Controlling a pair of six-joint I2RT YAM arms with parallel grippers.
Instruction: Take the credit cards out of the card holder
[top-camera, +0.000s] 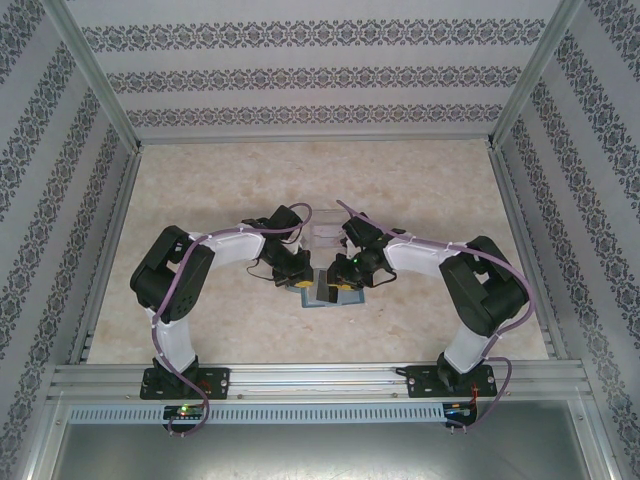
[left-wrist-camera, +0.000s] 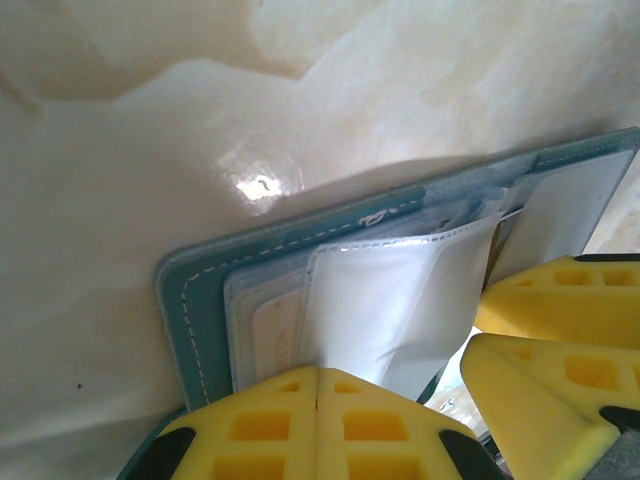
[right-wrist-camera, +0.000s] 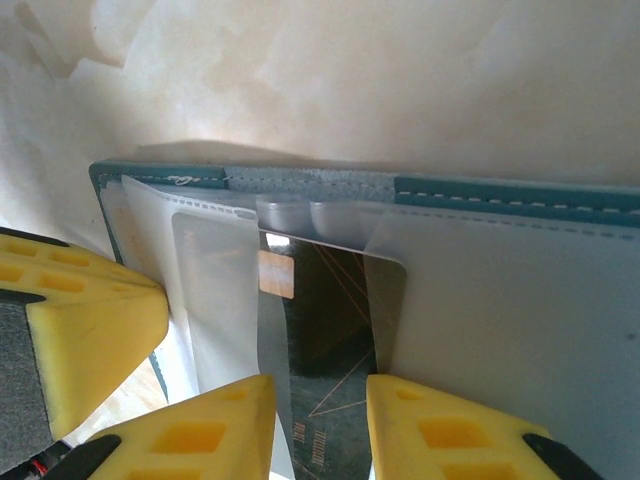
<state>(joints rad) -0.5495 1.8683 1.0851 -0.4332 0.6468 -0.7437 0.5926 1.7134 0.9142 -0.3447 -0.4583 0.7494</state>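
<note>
Your left arm (top-camera: 172, 300) and right arm (top-camera: 480, 300) share one build: black joint housings, white link shells, and a black base plate at the end farthest from the hand. A mauve cable (top-camera: 235, 236) runs back from each wrist along the links. Just behind the right gripper (right-wrist-camera: 320, 390) you see a green indicator light (top-camera: 354, 262). Both it and the left gripper (left-wrist-camera: 318, 385) carry yellow finger pads (left-wrist-camera: 250, 430) moulded with square recesses and backed by black mounts.
</note>
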